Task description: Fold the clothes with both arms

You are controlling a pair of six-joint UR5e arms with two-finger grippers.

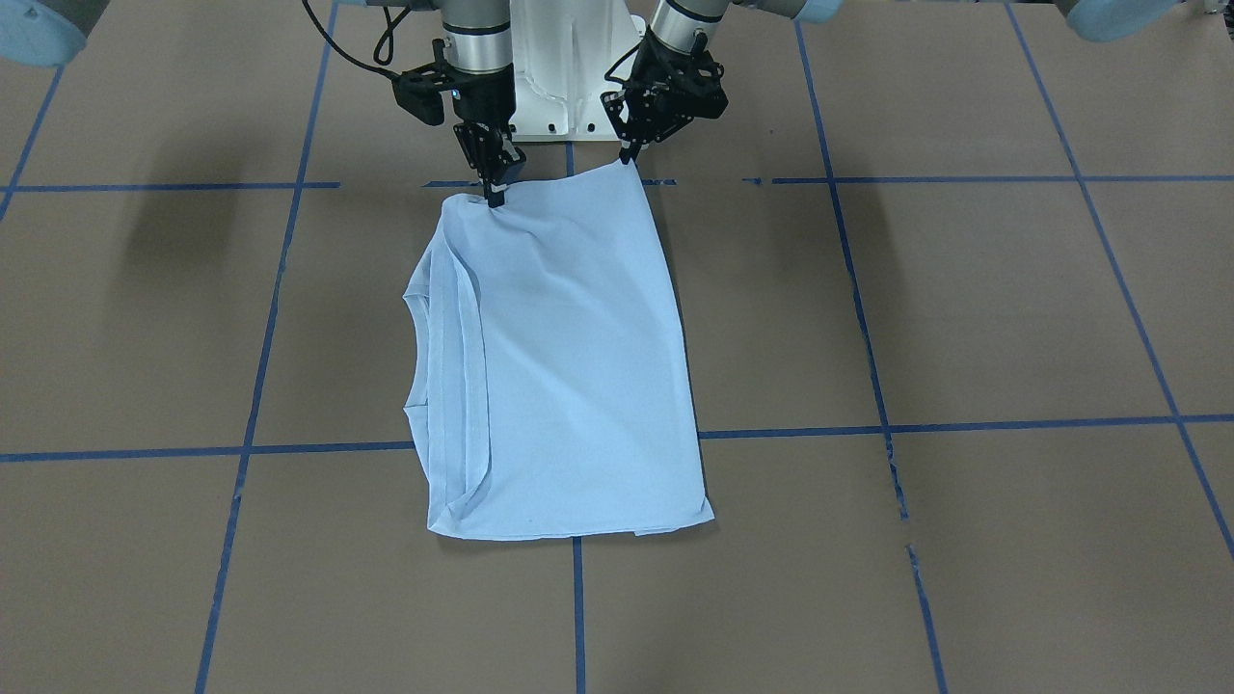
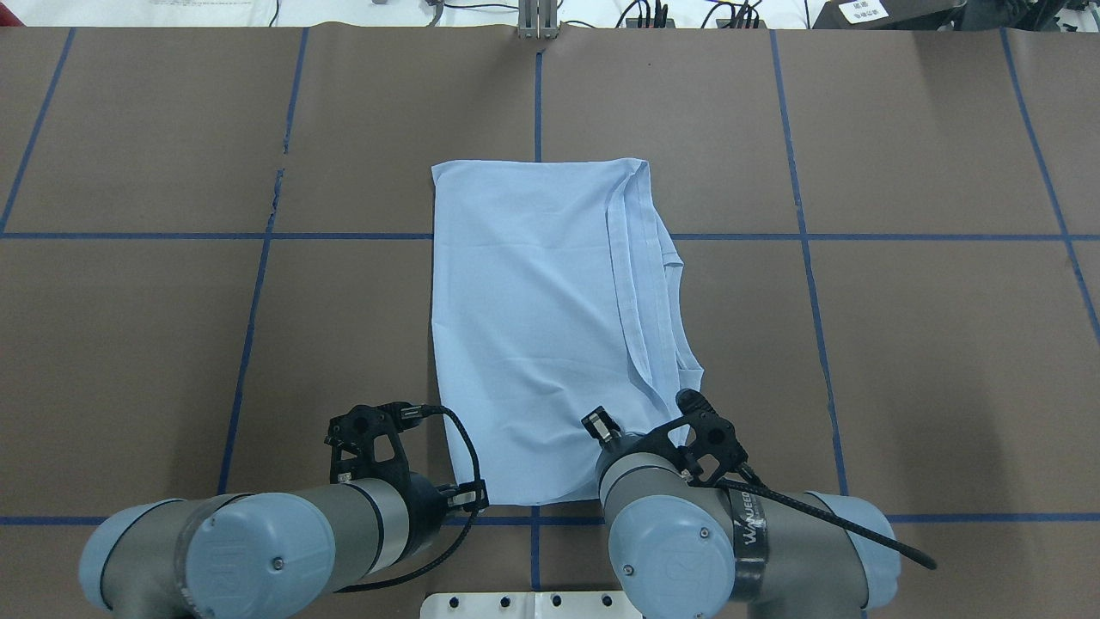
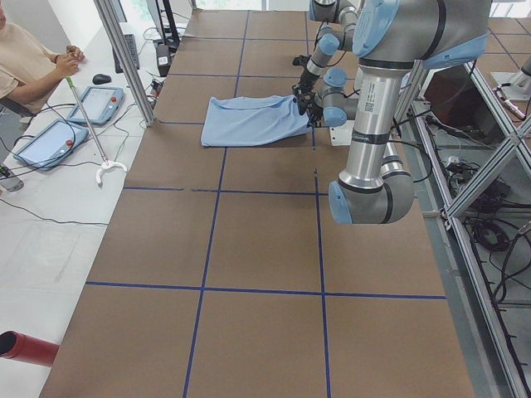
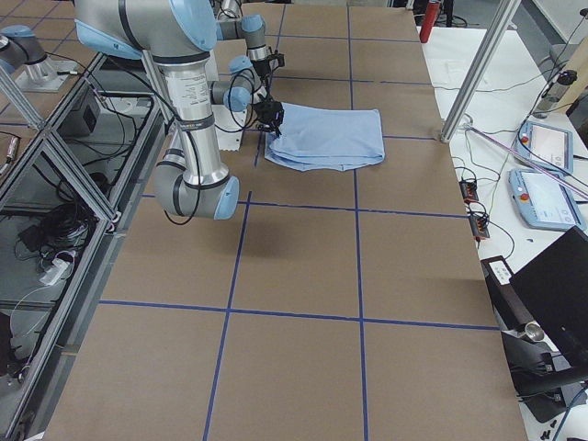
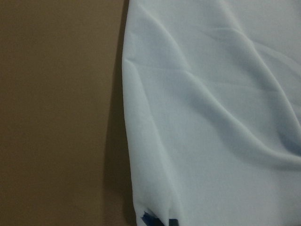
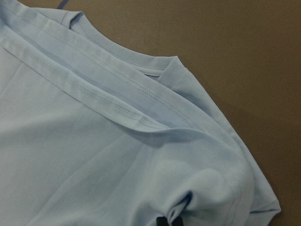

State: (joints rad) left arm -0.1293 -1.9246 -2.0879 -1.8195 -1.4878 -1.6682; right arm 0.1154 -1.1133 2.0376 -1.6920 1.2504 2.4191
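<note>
The light blue T-shirt lies folded lengthwise on the brown table, also seen from overhead. Its sleeve and neckline edges are stacked along one long side. The chest print is hidden. My left gripper is shut on the shirt's near corner, slightly raised. My right gripper is shut on the other near corner, by the sleeve side, where the cloth bunches. The left wrist view shows rippled cloth beside bare table.
The white pedestal base stands just behind both grippers. Blue tape lines grid the brown table. An operator sits beside tablets off the table's far side. A red cylinder lies at the left end.
</note>
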